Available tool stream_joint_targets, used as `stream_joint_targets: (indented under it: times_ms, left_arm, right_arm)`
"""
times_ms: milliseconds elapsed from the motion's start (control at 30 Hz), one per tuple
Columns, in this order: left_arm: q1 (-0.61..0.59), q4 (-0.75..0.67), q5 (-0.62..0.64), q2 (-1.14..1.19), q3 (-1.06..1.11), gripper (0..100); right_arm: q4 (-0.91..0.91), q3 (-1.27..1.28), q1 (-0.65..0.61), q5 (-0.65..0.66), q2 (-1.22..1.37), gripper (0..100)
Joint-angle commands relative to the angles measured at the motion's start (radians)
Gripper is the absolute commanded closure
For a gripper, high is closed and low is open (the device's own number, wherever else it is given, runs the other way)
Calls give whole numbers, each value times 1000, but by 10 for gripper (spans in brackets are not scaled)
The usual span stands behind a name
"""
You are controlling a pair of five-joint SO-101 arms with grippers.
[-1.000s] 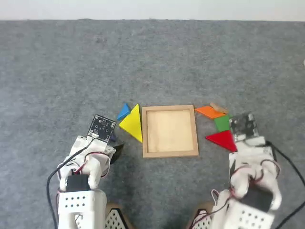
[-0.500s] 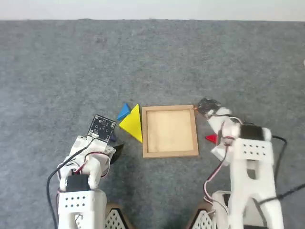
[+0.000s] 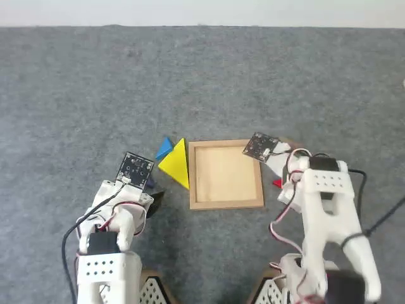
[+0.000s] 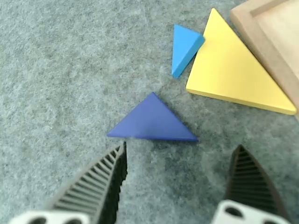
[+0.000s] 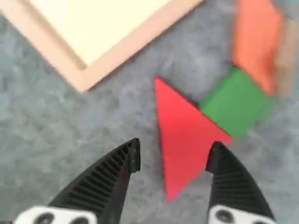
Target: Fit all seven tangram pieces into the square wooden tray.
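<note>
The square wooden tray (image 3: 226, 199) lies mid-table with nothing in it; its corner shows in the right wrist view (image 5: 112, 51) and left wrist view (image 4: 261, 37). Left of it lie a yellow triangle (image 3: 176, 164) (image 4: 233, 74) and a light blue triangle (image 3: 164, 147) (image 4: 184, 46). A dark blue triangle (image 4: 152, 122) rests just ahead of my open left gripper (image 4: 177, 168). My open right gripper (image 5: 173, 163) hangs over a red triangle (image 5: 184, 135) (image 3: 278, 183), beside a green square (image 5: 236, 101), an orange piece (image 5: 259, 42) and a tan piece (image 5: 288, 56).
Grey carpet (image 3: 202, 82) covers the table, bare behind the tray. The left arm (image 3: 117, 209) sits at the front left, the right arm (image 3: 323, 196) stands at the tray's right side.
The right arm has swung down and forward over the pieces right of the tray, its wrist now at the tray's far right corner. The left arm has not moved.
</note>
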Motion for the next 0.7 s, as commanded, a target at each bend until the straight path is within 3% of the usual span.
stream_joint_targets:
  times_ms: [0,133,300,667]
  left_arm:
    - [5,-21,-11,-11,-10,665]
    - [5,-21,-11,-11,-10,665]
    - [5,-21,-11,-11,-10,665]
    - [5,-21,-11,-11,-10,665]
  right_arm:
    - [-15,-135,10,-26,114,679]
    - [-8,-222,1,-84,199,677]
    - [-8,-275,-5,-23,288,677]
    - [-31,-315,45,-25,463,677]
